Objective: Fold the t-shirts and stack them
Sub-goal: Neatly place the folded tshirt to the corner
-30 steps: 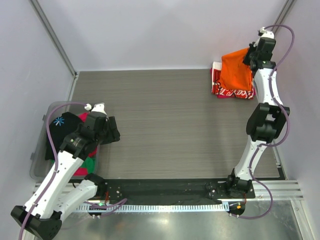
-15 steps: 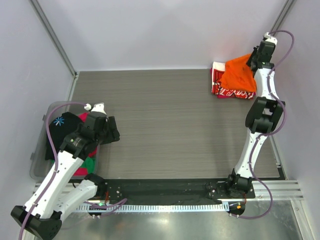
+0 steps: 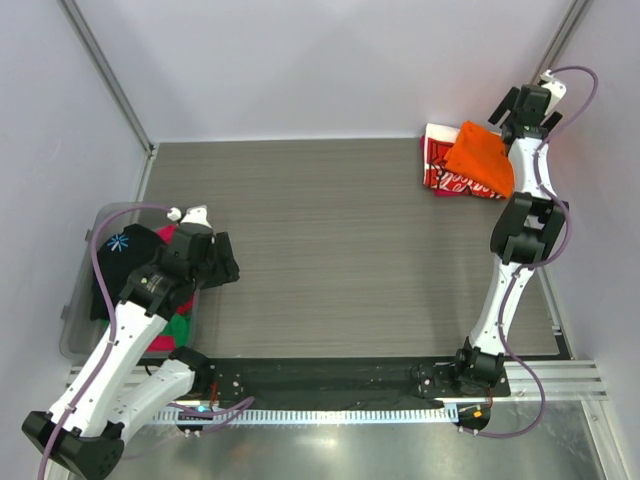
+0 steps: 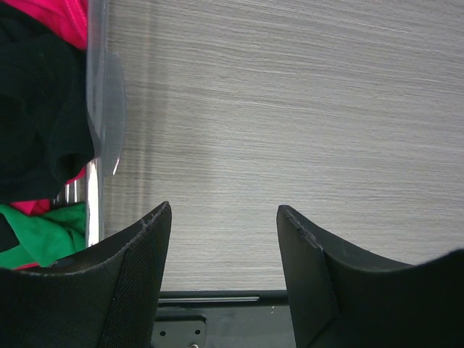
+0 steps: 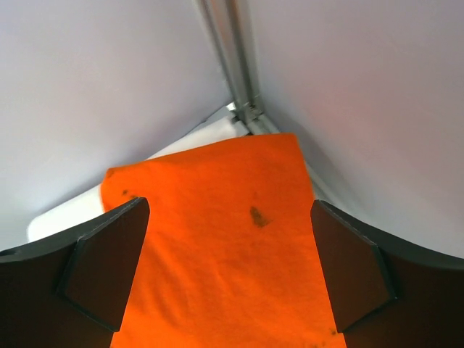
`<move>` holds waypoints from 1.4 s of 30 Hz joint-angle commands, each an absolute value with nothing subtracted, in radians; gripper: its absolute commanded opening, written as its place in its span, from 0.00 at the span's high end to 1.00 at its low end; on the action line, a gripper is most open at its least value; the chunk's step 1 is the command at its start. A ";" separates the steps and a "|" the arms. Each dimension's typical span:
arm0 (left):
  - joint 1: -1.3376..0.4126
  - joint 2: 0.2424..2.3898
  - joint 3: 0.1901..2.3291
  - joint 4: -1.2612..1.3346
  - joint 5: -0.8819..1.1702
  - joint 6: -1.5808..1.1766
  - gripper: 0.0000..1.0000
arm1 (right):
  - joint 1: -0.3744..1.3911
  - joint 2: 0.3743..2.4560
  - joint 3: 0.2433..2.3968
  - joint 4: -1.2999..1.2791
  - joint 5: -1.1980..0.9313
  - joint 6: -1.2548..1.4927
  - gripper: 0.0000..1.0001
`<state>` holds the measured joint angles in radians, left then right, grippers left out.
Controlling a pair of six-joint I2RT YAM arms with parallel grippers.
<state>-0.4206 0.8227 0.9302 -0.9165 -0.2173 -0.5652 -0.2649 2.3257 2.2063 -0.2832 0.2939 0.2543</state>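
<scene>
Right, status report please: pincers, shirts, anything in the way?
Right pincer open above orange tee. Orange tee lies on red-and-white tee, far right corner. Left pincer open, empty, beside bin. Nothing blocking.

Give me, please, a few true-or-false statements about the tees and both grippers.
1. The orange tee lies on the red-and-white tee. True.
2. The right gripper is shut on the orange tee. False: it is open, above the tee.
3. The left gripper is open over the table. True.
4. The bin holds only a black tee. False: a pink tee and a green tee show too.
</scene>
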 commanded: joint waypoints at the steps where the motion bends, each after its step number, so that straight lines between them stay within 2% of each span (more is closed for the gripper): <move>1: -0.410 0.822 0.930 -0.885 -0.233 -0.566 0.39 | -0.262 2.211 2.182 -0.218 0.194 0.339 0.00; 6: -0.408 0.819 0.928 -0.884 -0.233 -0.566 0.39 | -0.223 2.212 2.140 -0.270 0.092 0.376 0.00; 11: -0.408 0.816 0.928 -0.882 -0.233 -0.566 0.38 | -0.138 2.267 2.169 -0.408 0.167 0.258 0.00; 15: -0.408 0.815 0.928 -0.885 -0.233 -0.566 0.38 | -0.074 2.263 2.114 -0.417 0.253 0.167 0.00; 29: -0.407 0.788 0.928 -0.884 -0.242 -0.568 0.38 | 0.032 2.341 2.138 -0.522 0.529 0.005 0.18; 37: -0.407 0.790 0.928 -0.884 -0.241 -0.566 0.38 | 0.043 2.364 2.145 -0.532 0.502 0.005 0.41; 42: -0.405 0.785 0.930 -0.885 -0.245 -0.568 0.38 | 0.044 2.359 2.138 -0.548 0.509 -0.028 0.67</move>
